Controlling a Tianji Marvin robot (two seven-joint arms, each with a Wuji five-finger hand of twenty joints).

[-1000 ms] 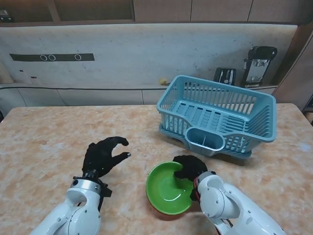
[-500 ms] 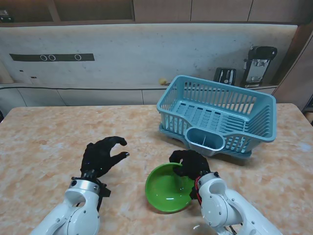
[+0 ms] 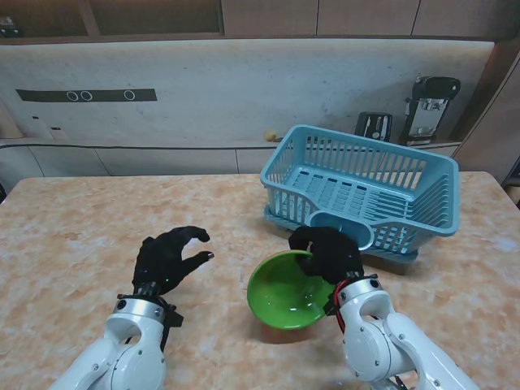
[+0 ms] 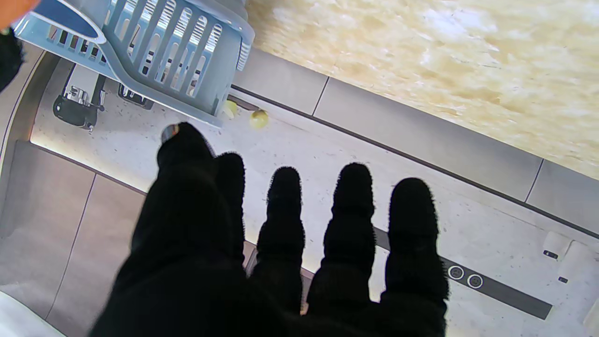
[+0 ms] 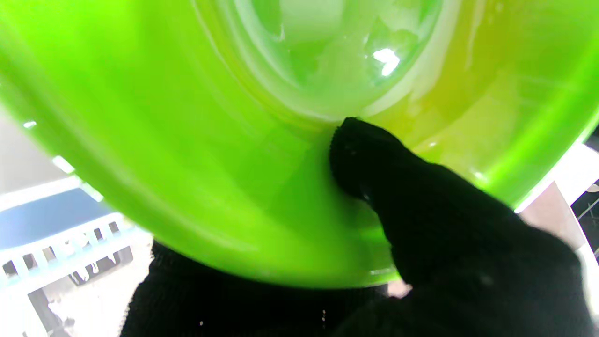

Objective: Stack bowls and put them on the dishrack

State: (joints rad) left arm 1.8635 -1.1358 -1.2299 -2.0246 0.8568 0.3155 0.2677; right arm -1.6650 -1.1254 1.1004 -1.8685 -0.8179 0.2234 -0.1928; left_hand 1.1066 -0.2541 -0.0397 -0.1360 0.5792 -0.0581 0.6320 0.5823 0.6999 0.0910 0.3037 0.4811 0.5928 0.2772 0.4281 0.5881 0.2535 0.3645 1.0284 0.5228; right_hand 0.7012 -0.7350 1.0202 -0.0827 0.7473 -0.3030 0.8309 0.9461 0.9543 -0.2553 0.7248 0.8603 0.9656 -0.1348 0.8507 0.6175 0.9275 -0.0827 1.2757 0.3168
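My right hand [image 3: 329,252] is shut on the rim of a green bowl [image 3: 288,291]. The bowl hangs tilted above the table, just nearer to me than the blue dishrack [image 3: 422,203]. In the right wrist view the green bowl [image 5: 234,140] fills the picture, with my thumb [image 5: 374,164] pressed inside it and the other fingers under it. A scrap of orange [image 4: 14,7] shows at the corner of the left wrist view beside the dishrack [image 4: 178,51]; I cannot tell what it is. My left hand [image 3: 166,260] hovers open over the table at the left, holding nothing.
The dishrack has a cutlery cup [image 3: 341,231] on its near side, right behind my right hand. A black toaster [image 3: 374,126] and a black appliance [image 3: 431,106] stand on the back counter, along with a small yellow thing [image 3: 270,136].
My right hand has lifted the green bowl off the table and carried it, tilting, toward the dishrack. I cannot tell whether the orange bowl seen under it one second ago is still under it. The left hand stayed put.
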